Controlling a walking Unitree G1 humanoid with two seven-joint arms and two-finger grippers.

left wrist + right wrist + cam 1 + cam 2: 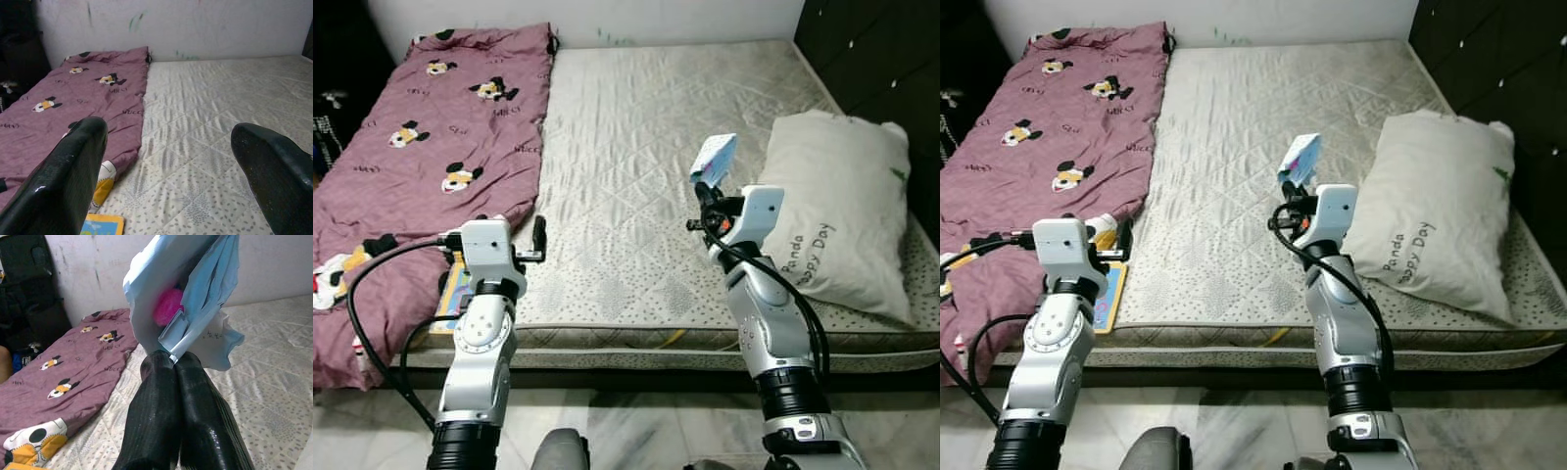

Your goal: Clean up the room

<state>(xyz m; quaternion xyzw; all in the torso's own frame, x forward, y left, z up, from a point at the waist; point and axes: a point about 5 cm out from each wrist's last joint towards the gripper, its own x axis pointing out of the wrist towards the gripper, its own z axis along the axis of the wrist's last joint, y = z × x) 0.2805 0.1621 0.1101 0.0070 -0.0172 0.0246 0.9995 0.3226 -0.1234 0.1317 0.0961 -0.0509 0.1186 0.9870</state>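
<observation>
Mid-tidy, the right gripper [702, 196] holds its jaws clamped on a blue paper packet [714, 158] above the bed [626, 147] (pillow [837, 211] at three o'clock), which next needs carrying off, while the left gripper [540, 238] idles, jaws apart.

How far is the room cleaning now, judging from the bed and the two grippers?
Early stage. In hand: the right gripper is shut on a light blue paper packet, held up above the mattress. The left gripper hovers with its jaws open and nothing between them. Left to do: a colourful book lies at the mattress edge, the purple blanket is rumpled, and the pillow lies aslant.
</observation>
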